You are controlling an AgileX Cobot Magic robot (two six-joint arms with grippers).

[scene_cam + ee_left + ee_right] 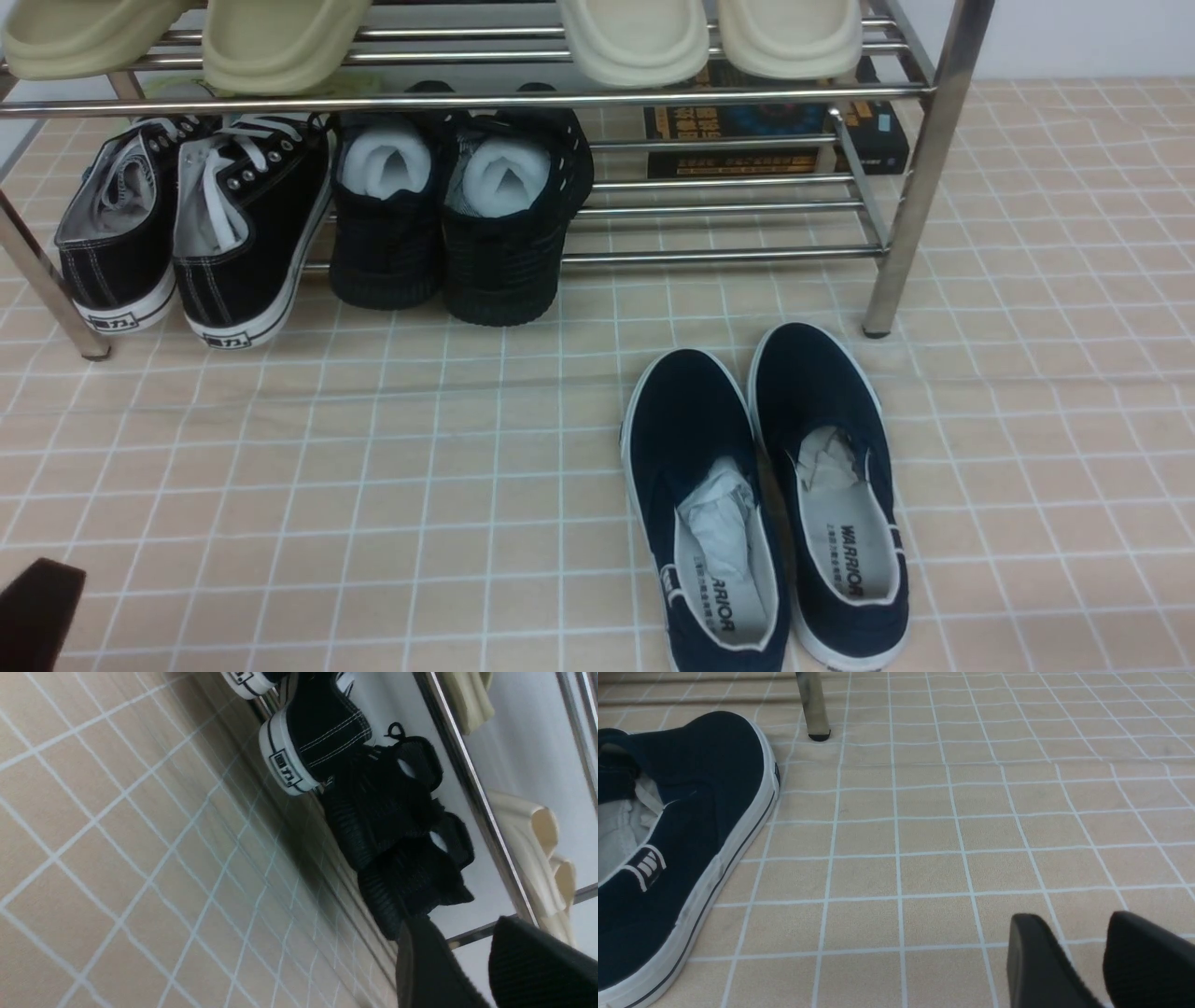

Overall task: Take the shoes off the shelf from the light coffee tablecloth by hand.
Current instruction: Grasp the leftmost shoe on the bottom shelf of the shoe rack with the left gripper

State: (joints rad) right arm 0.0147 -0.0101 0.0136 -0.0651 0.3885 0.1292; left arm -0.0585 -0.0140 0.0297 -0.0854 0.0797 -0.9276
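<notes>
Down near the light coffee tablecloth (373,485), the left gripper (460,935) hangs with its jaws parted and nothing between them. The right gripper (1073,928) is likewise spread and empty, near the navy slip-ons (766,504), which lie on the cloth with crumpled paper inside. The black canvas shoes (187,233) sit on the lower tier of the shelf (920,187), at its left end, just beside black mesh shoes (457,215) stuffed with white paper. Cream slippers (280,42) fill the top tier.
</notes>
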